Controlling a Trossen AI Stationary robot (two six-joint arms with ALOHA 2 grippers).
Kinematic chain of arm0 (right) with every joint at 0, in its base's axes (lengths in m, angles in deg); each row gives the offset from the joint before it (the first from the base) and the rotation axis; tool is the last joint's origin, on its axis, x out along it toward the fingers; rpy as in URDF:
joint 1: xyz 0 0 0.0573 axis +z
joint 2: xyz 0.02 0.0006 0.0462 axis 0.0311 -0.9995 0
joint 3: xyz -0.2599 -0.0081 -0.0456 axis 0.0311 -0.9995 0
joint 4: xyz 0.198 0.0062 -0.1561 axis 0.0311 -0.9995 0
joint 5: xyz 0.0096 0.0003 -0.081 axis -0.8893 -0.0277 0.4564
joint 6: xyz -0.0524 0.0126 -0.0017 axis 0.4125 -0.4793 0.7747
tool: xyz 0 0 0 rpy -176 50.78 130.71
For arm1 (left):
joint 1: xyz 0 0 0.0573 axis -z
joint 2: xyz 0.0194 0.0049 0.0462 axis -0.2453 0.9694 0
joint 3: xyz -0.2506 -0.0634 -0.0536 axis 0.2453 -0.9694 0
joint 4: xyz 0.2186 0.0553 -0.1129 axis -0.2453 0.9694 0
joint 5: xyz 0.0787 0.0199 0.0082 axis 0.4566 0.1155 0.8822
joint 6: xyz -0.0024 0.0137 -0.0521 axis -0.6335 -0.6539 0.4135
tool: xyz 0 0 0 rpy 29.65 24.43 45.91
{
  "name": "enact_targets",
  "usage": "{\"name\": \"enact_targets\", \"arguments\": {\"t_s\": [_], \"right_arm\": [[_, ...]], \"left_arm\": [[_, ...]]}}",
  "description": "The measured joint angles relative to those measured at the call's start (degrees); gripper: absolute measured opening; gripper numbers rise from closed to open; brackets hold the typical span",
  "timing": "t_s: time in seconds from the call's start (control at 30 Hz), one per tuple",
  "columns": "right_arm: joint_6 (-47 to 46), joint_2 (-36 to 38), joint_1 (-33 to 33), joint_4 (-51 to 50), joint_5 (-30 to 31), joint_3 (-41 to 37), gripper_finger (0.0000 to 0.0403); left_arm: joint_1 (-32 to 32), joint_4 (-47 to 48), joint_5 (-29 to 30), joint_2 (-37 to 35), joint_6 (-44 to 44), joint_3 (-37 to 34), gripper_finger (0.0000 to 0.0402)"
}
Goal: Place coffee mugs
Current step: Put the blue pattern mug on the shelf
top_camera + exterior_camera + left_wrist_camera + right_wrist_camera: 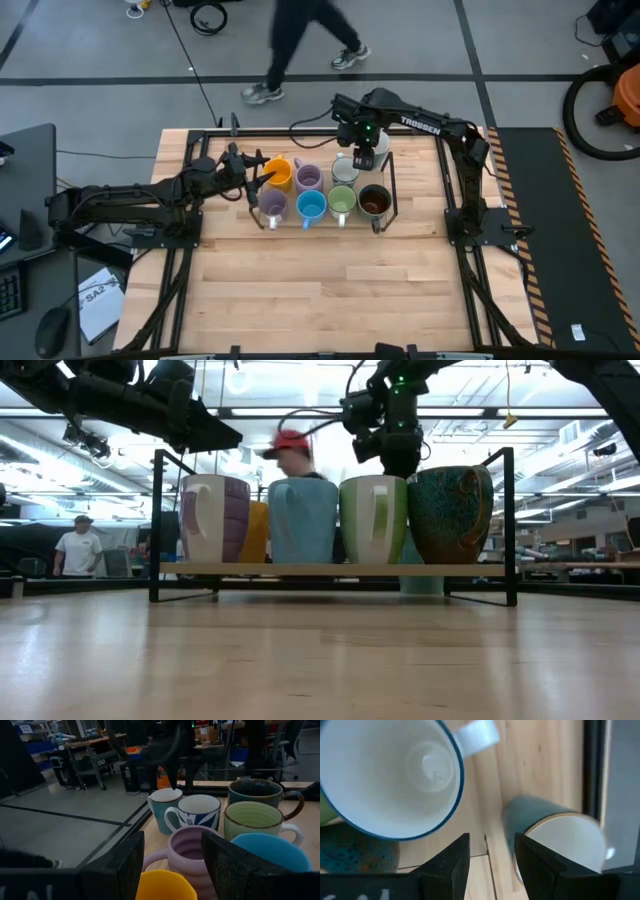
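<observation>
A: Looking down, what fills the scene?

B: A wooden table (320, 290), with a dark arm on each side. A black wire rack (392, 190) sits near its far middle. Beyond the table, a person (300, 45) walks across the floor.

A: Where are the mugs?

B: All but one are on the rack, in 2 rows. The front row, left to right, holds a lavender mug (272, 206), a blue mug (311, 206), a green mug (342, 202) and a dark mug (374, 201). Behind them stand an orange mug (279, 173), a second lavender mug (309, 179) and a patterned mug (344, 170). A pale teal mug (560, 840) stands on the table behind the rack's right end, partly hidden from above by the right arm.

A: And the grippers?

B: The left gripper (262, 176) reaches in from the left, its jaws spread above the orange mug. The right gripper (362, 160) hangs over the back right corner, jaws spread over the teal mug's near rim (535, 827), not visibly pinching it.
</observation>
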Motion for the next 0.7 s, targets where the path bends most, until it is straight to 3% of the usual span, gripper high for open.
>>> {"name": "enact_targets", "arguments": {"t_s": [0.2,0.7], "right_arm": [[-0.5,0.6,0.1,0.7,-0.6,-5.1,0.0146],[-3.4,6.6,4.0,14.8,-6.0,-19.4,0.0128]], "left_arm": [[0.0,0.0,0.0,0.0,0.0,0.0,0.0203],[0.0,-0.4,0.0,0.0,-0.5,0.0,0.0203]]}}
